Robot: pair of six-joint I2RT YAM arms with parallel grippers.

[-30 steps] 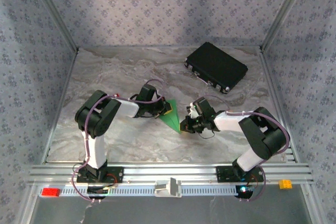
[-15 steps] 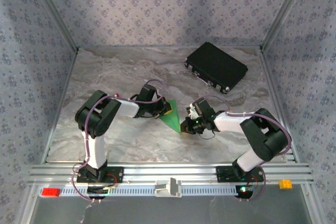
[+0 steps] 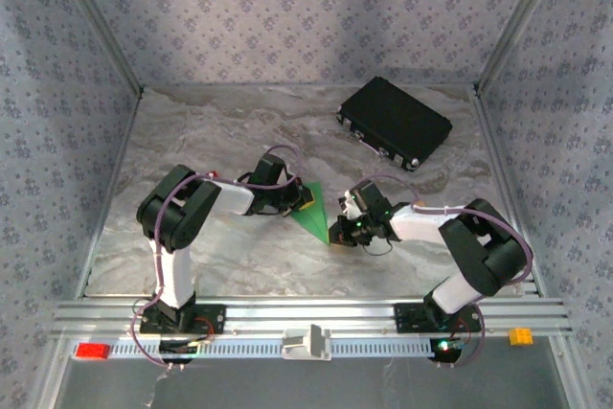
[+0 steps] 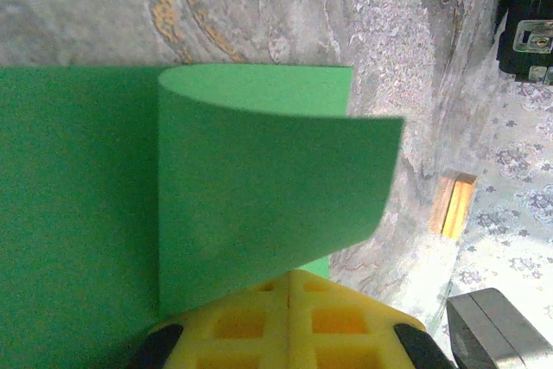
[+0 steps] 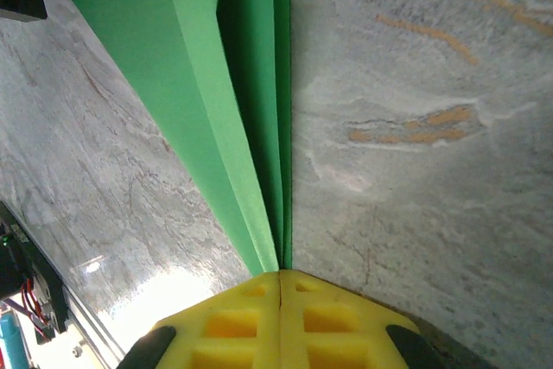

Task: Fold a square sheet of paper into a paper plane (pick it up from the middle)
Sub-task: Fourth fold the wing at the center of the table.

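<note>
The green paper (image 3: 315, 211) lies on the marble table between my two arms, folded to a long pointed shape with its tip toward me. My left gripper (image 3: 306, 200) is at the wide far end, shut on the green paper. There a loose flap (image 4: 259, 170) curls up over the flat layer in front of the closed yellow jaws (image 4: 289, 278). My right gripper (image 3: 336, 234) is shut at the near tip. In the right wrist view the folded layers (image 5: 199, 84) narrow into the seam of that gripper's closed jaws (image 5: 281, 276).
A black rectangular case (image 3: 395, 123) lies at the back right of the table. On the front rail sit a small red block (image 3: 93, 351), an orange block (image 3: 520, 336) and a white bracket (image 3: 306, 342). Patterned walls enclose the table on three sides.
My right wrist has shifted slightly at the paper's tip. The paper and my left arm stay where they were.
</note>
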